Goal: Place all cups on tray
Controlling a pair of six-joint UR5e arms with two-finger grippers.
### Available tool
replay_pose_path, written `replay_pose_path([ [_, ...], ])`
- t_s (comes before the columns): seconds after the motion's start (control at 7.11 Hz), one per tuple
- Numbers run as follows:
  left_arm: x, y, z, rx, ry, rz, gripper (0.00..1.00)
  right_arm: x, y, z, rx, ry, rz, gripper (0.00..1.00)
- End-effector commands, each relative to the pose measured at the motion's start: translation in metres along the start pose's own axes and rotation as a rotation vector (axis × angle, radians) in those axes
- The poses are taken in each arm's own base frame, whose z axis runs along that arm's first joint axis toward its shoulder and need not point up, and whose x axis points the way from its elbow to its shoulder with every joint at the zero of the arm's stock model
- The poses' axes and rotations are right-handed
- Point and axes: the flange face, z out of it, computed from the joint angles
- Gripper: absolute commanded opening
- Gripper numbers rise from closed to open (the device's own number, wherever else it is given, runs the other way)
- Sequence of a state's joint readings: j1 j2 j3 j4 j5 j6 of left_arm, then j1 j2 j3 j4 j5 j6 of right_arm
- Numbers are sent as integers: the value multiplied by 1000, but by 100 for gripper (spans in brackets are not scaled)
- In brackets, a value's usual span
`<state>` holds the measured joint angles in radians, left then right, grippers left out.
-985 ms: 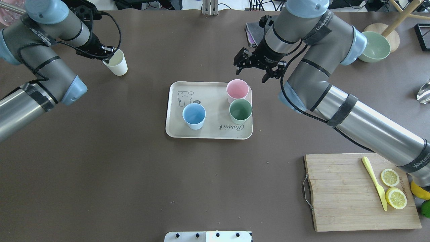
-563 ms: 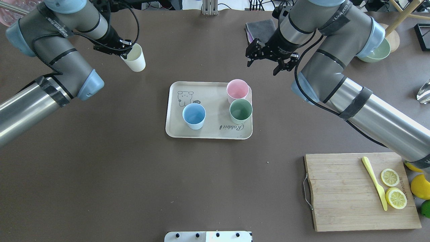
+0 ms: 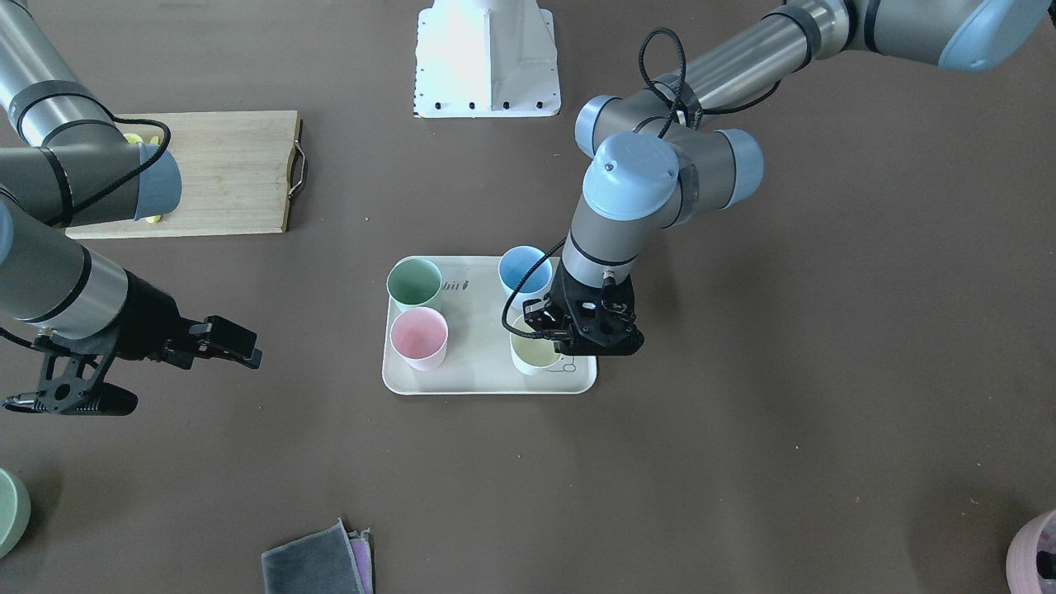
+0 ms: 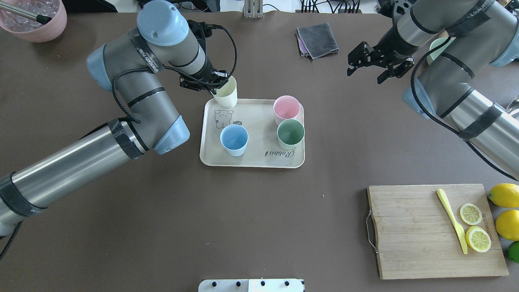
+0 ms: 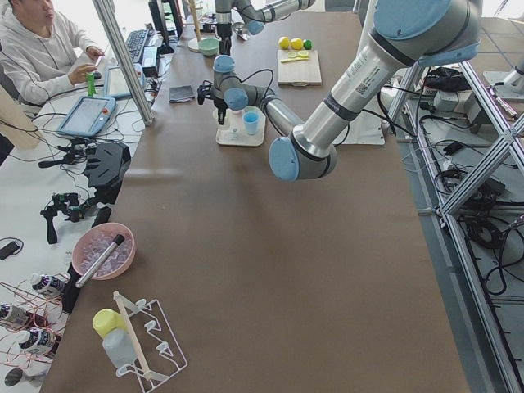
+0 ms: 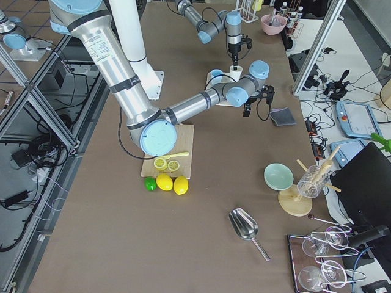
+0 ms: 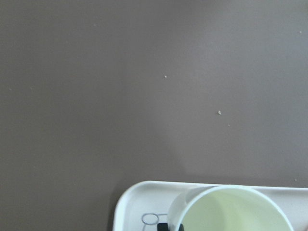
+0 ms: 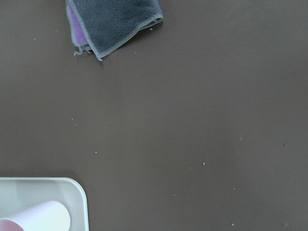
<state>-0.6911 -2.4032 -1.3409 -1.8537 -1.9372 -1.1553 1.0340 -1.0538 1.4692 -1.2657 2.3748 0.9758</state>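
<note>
The beige tray (image 4: 259, 121) sits mid-table, also in the front view (image 3: 478, 371). On it stand the light blue cup (image 4: 234, 139), pink cup (image 4: 286, 108) and sage green cup (image 4: 290, 133). My left gripper (image 4: 216, 84) is shut on the rim of the cream-yellow cup (image 4: 225, 93) and holds it upright over the tray's far left corner, by the rabbit drawing. The left wrist view shows this cup (image 7: 231, 211) over the tray corner (image 7: 137, 199). Whether it touches the tray I cannot tell. My right gripper (image 4: 371, 67) is open and empty, well off to the tray's far right.
A grey cloth (image 4: 318, 38) lies at the table's far side. A wooden cutting board (image 4: 421, 243) with lemon slices and a yellow knife sits near right, whole lemons beside it. A pink smooth container (image 4: 34, 18) stands far left. A green bowl (image 3: 8, 511) is far right.
My left arm has carried the cream-yellow cup rightward from the far left of the table to the tray's corner. My right gripper has moved right and farther back, away from the tray.
</note>
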Motion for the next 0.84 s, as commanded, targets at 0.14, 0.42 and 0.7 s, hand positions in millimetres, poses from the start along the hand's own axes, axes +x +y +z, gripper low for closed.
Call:
replay_pose_path([
  [0.14,-27,-22,-11,-3,-13,81,98,26,-1,-9,13,10,9,100],
  [0.42,-132,-54,-54,-37,8,127,98,43,-7,-21,34,17,33,100],
  [0.7,-234,-60,-88,-16,-16,197,98,112,-13,-37,52,55,-43,100],
])
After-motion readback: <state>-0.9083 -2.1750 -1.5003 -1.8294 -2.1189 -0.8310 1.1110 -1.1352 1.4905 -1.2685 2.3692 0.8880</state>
